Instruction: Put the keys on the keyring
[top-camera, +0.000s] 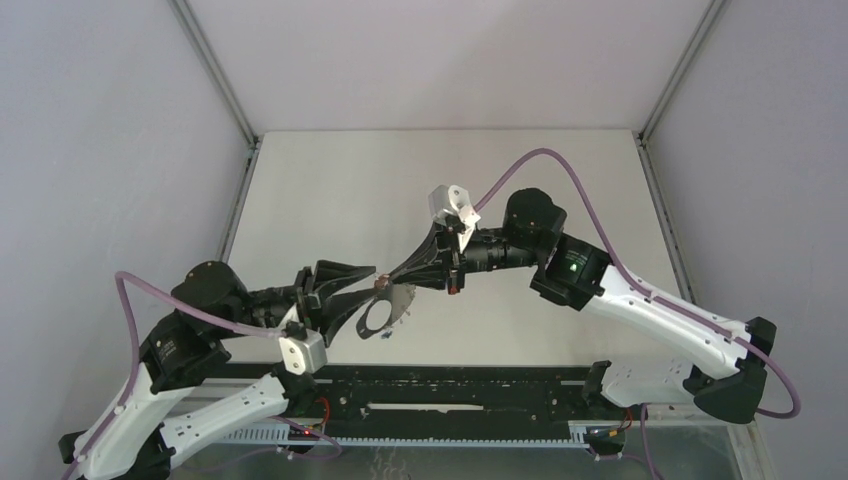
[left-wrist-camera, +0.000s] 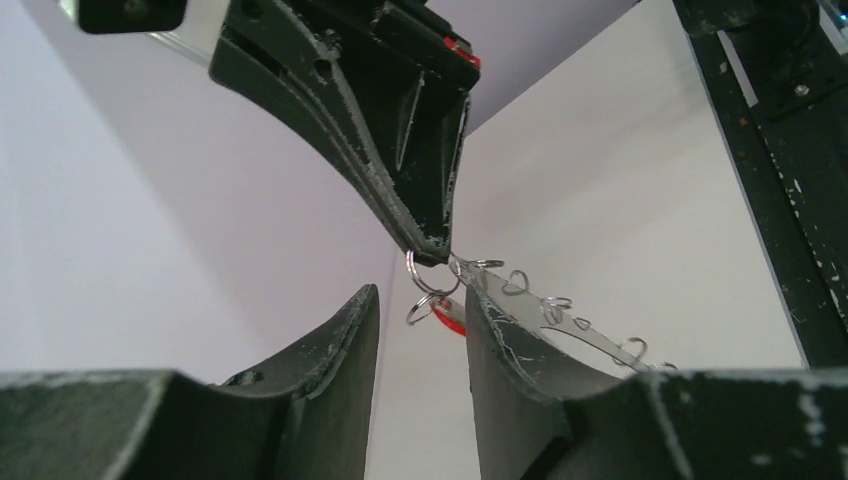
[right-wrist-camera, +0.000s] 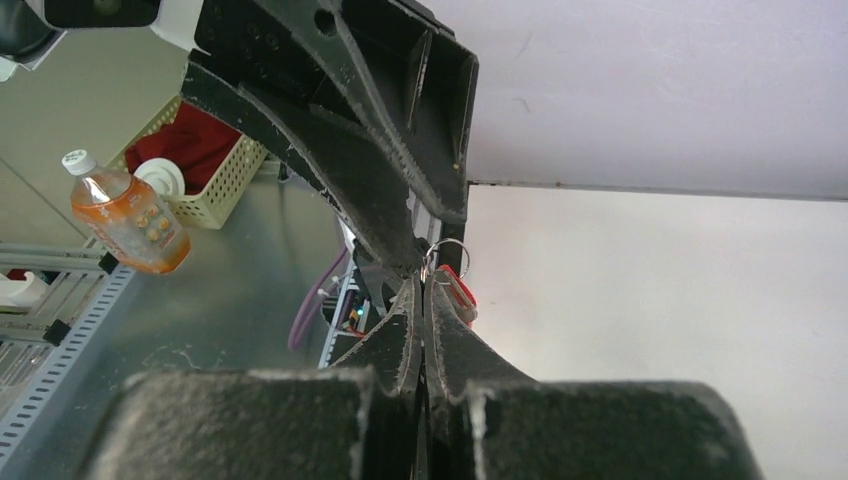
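Red key (left-wrist-camera: 450, 316) hangs by its split ring (left-wrist-camera: 425, 291), pinched tight in right gripper (right-wrist-camera: 421, 295), beside keyring (left-wrist-camera: 560, 322), above table (top-camera: 330, 200) middle. Left gripper (left-wrist-camera: 420, 305) fingers apart, keyring resting against one. Line up ring w/ keyring end, feed slowly, no twisting.

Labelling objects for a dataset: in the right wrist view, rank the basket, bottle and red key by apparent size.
1. basket and bottle: about alike; basket partly hidden.
2. red key: clearly smallest.

No legible text anywhere; bottle (right-wrist-camera: 128, 212) label too blurred to read.
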